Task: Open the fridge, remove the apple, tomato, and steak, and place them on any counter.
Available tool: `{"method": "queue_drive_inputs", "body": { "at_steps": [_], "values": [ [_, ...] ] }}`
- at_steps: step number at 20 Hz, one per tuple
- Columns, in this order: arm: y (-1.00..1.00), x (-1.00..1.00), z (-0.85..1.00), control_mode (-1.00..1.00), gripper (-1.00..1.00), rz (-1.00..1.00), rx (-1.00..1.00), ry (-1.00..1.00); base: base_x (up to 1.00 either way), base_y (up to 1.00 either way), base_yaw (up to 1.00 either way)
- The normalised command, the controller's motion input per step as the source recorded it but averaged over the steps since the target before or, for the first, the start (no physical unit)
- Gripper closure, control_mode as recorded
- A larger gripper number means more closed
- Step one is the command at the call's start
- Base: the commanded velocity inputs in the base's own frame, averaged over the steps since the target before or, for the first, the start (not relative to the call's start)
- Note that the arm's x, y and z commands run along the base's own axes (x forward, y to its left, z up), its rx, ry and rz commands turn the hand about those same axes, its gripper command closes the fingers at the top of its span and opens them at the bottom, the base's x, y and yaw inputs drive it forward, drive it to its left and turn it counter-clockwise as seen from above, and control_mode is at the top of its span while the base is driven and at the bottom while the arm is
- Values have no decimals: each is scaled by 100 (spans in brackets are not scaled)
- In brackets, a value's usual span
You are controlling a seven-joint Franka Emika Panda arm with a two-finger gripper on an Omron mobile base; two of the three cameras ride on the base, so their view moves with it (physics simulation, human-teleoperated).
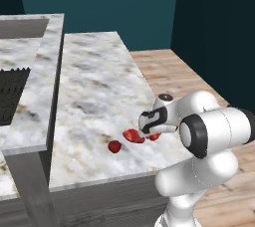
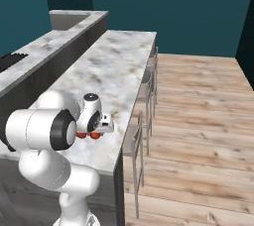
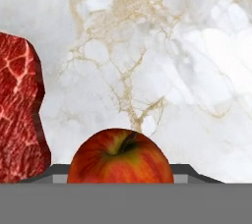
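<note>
My pincer (image 1: 151, 132) hangs low over the near right part of the counter (image 1: 94, 86), jaws closed on the apple (image 3: 120, 156). The steak (image 1: 133, 135) lies flat on the marble just left of the apple. The tomato (image 1: 114, 146) sits further left, nearer the front edge.

Steak (image 3: 19, 110) cut off by left edge in hand view; its far side not visible. Apple (image 3: 120, 157) lower half hidden behind the bottom band, so contact with fingers can't be told. In left base view the hand covers most of the apple (image 1: 155, 136), only a red sliver shows. In right base view the red items under the hand are too small to tell apart. Counter (image 1: 94, 86) cut off at left edge.
</note>
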Motion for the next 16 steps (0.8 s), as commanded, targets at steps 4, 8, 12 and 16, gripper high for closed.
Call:
{"method": "queue_drive_inputs", "body": {
  "at_steps": [4,8,12,16],
  "values": [
    [0,0,-2,-100,-100,0,0,-1,0,0,0],
    [8,0,3,-100,-100,0,0,-15,0,0,0],
    [13,-5,60,-100,-100,0,2,-8,0,0,0],
    [0,-15,73,-100,-100,-3,1,-7,0,0,0]
  ]
}}
